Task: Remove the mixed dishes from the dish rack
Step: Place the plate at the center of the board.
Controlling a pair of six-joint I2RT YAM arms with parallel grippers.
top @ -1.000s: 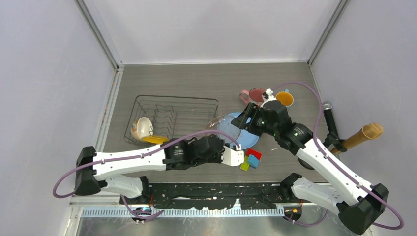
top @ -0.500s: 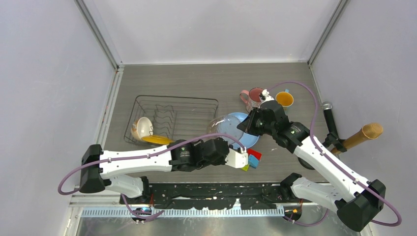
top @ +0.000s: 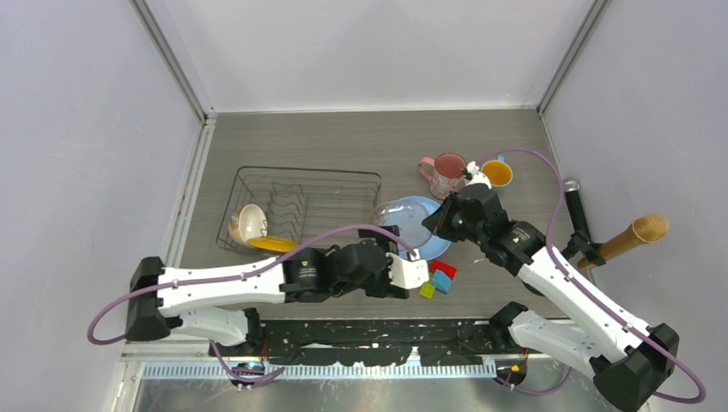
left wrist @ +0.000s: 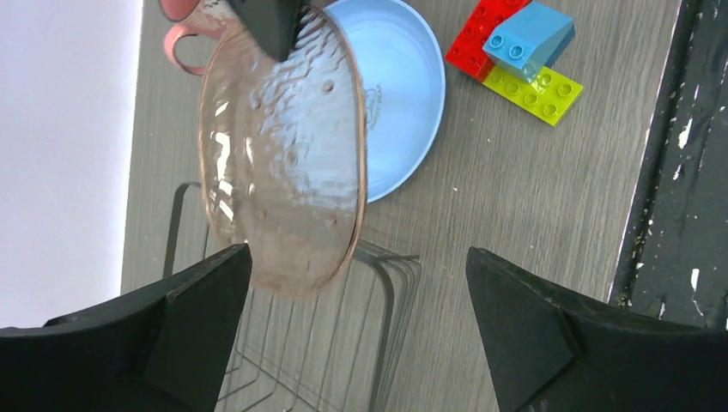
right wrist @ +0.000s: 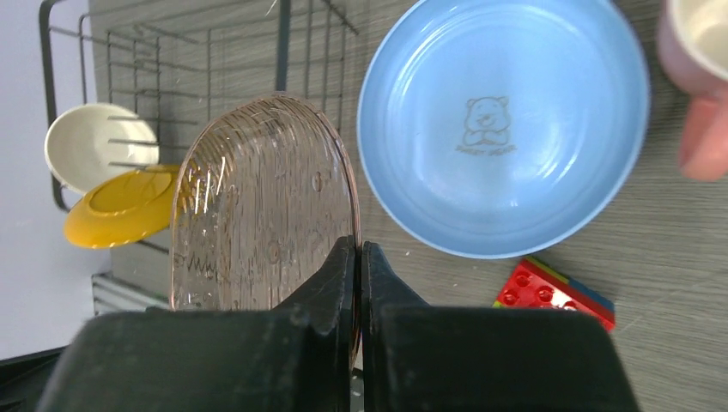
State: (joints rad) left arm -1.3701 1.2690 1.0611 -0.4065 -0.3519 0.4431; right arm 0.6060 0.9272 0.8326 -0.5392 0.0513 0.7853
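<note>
A clear pink-tinted glass dish (top: 397, 220) (left wrist: 283, 154) hangs on edge above the table, between the dish rack (top: 309, 172) and the light blue plate (top: 439, 245) (right wrist: 502, 129). My right gripper (top: 439, 219) (right wrist: 359, 245) is shut on the dish's (right wrist: 257, 206) rim. My left gripper (top: 410, 275) (left wrist: 358, 257) stands wide open just beside the dish, touching nothing. A cream bowl (top: 249, 223) (right wrist: 94, 146) and a yellow plate (top: 270, 244) (right wrist: 120, 206) sit at the rack's left end. On the table behind the blue plate stand a pink mug (top: 448, 172) and a blue mug (top: 497, 173) with an orange inside.
Red, blue and green blocks (top: 439, 279) (left wrist: 515, 51) lie by the blue plate's near edge, close to my left gripper. At the right side a black microphone-like object (top: 573, 210) and a tan tube (top: 635, 236) rest. Walls close in the left, right and back.
My left gripper has opened wide, let go of the glass dish and drawn back a little. My right gripper has shut on the dish's rim and now holds it alone.
</note>
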